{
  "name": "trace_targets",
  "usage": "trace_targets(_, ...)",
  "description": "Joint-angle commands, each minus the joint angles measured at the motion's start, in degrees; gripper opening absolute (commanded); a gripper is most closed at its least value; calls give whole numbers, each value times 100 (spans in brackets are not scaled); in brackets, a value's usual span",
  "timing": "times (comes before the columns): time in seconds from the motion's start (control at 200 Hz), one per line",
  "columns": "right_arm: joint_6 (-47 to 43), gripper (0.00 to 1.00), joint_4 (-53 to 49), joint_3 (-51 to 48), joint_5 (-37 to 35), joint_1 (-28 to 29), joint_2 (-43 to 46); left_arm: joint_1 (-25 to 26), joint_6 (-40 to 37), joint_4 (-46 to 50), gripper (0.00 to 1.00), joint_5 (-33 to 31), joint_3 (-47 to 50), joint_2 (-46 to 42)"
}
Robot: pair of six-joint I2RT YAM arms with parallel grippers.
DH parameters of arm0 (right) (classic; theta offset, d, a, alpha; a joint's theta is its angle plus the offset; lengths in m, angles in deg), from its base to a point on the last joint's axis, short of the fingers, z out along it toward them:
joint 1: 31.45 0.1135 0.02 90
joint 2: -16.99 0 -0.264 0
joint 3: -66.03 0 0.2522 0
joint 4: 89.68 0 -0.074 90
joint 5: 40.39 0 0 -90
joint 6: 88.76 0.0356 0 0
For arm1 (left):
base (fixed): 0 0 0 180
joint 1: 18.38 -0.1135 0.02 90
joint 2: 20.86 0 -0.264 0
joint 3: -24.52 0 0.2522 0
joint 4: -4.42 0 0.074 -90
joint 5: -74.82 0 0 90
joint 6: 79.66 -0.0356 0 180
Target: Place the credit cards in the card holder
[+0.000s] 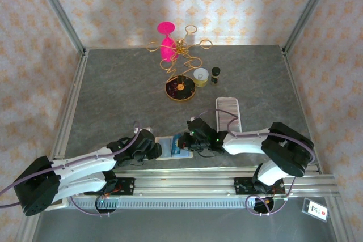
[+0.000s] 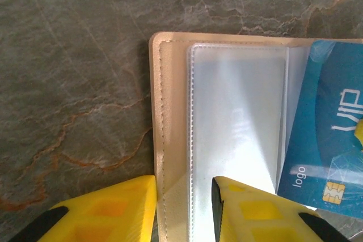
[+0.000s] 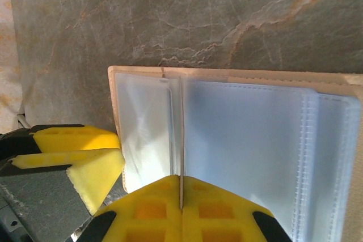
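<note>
The card holder (image 1: 163,147) lies open near the table's front edge, a cream-beige wallet (image 2: 169,111) with clear plastic sleeves (image 3: 244,140). My left gripper (image 1: 153,150) has its yellow jaws (image 2: 184,190) part open astride the holder's left border. A blue credit card (image 2: 323,123) marked VIP stands tilted over the right-hand sleeves. My right gripper (image 1: 187,141) is shut on this card (image 3: 180,181), which shows edge-on as a thin line (image 3: 180,140) over the holder's fold. The left gripper's fingers (image 3: 85,165) sit at the holder's left edge.
A long white ridged tray (image 1: 228,113) lies just behind the right arm. Further back stand a gold wire stand (image 1: 180,46) with a pink piece, a dark round dish (image 1: 180,89), a small cup (image 1: 200,75) and a small dark bottle (image 1: 215,75). The aluminium rail (image 1: 187,177) borders the front.
</note>
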Motion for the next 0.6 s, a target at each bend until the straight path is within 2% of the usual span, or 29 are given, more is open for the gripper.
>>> trace_targets(0.0,-50,0,200,98,-98,54,-103,54,-79,-34,34,-170,-35,49)
trace_targets(0.596,240,0,711,-68,141,107,-181,118,-24,-210,24,-191,113,209)
